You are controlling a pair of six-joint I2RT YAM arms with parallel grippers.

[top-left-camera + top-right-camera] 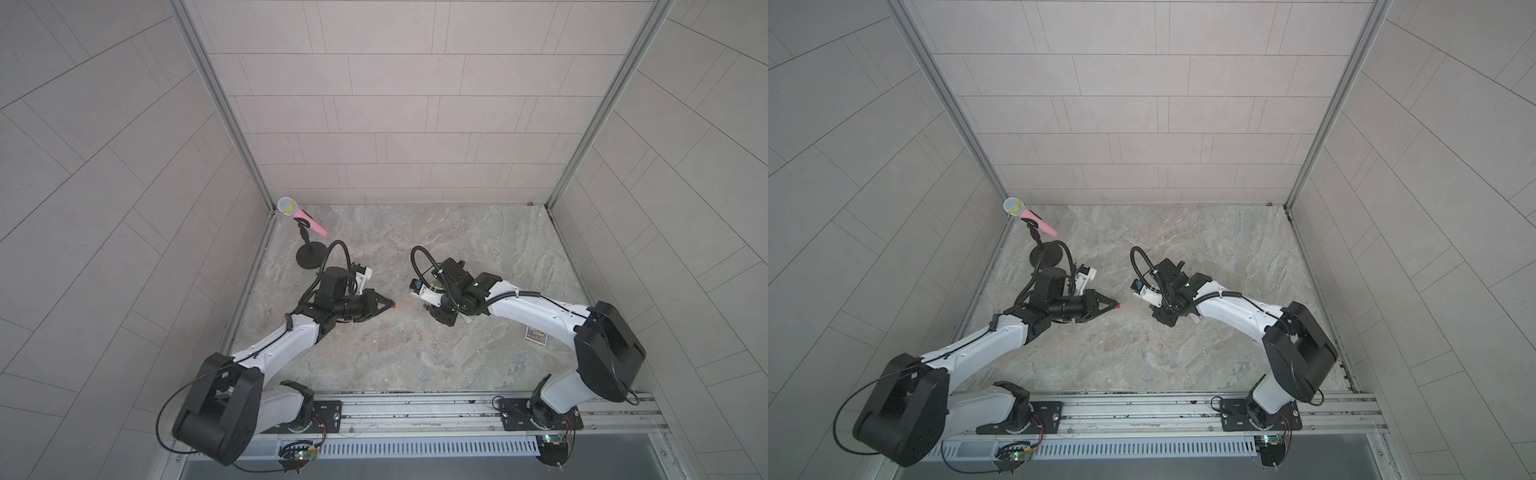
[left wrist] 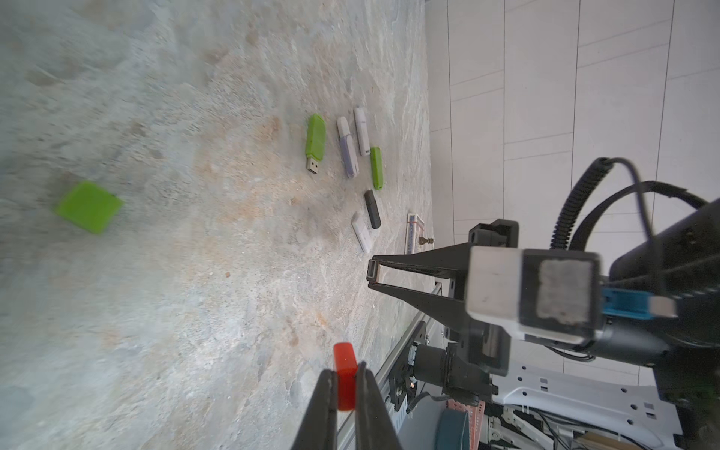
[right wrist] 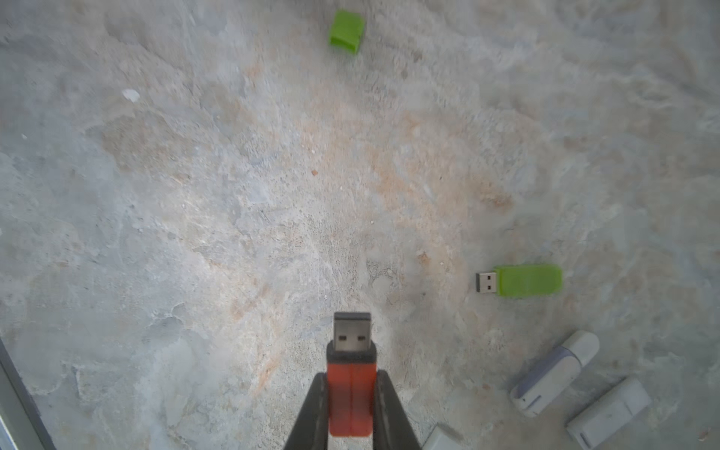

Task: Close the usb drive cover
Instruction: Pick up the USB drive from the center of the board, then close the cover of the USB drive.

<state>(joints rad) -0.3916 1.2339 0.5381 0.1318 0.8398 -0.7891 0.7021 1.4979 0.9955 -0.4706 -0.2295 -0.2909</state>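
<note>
My left gripper (image 2: 346, 376) is shut on a small red cover (image 2: 345, 370), which sticks out past the fingertips. In both top views the cover (image 1: 394, 305) (image 1: 1118, 305) shows as a red dot at that gripper's tip, above the middle of the table. My right gripper (image 3: 352, 380) is shut on the red usb drive (image 3: 352, 401), whose bare metal plug (image 3: 352, 331) points away from the fingers. In the left wrist view the right gripper (image 2: 372, 270) faces the cover with the plug end-on, a short gap apart.
A loose green cap (image 3: 346, 31) and an uncapped green drive (image 3: 522, 280) lie on the stone-patterned table (image 3: 195, 195). Several capped drives (image 2: 350, 148) lie together further off. A pink microphone on a stand (image 1: 301, 216) is at the back left, and a small card (image 1: 536, 333) lies by the right arm.
</note>
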